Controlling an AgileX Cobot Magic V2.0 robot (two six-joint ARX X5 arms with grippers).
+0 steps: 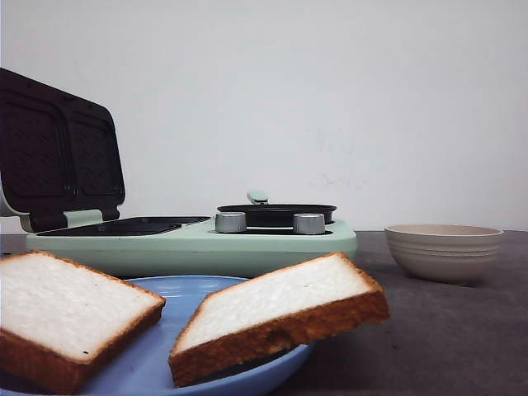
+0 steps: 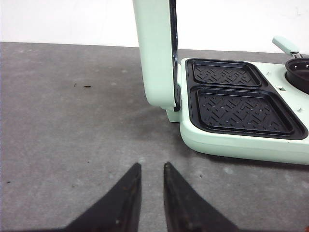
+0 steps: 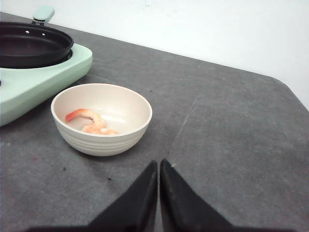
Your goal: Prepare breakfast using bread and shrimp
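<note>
Grey surface [image 1: 462, 330] carries a green cooker [image 1: 194, 243], lid up; two bread [image 1: 280, 318] slices lie on a blue plate [image 1: 173, 351]; shrimp [image 3: 91, 123] sit in a bowl [image 3: 101, 118]; left claw [image 2: 151, 169] narrowly parted, right claw [image 3: 159, 165] closed, both empty

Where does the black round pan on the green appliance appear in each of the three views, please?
Front view: the pan sits centre frame, behind two silver knobs.
Left wrist view: only its rim shows, cut off at the right edge.
Right wrist view: it fills the upper-left corner.
Shared landmark: the pan's mint-green handle.
</note>
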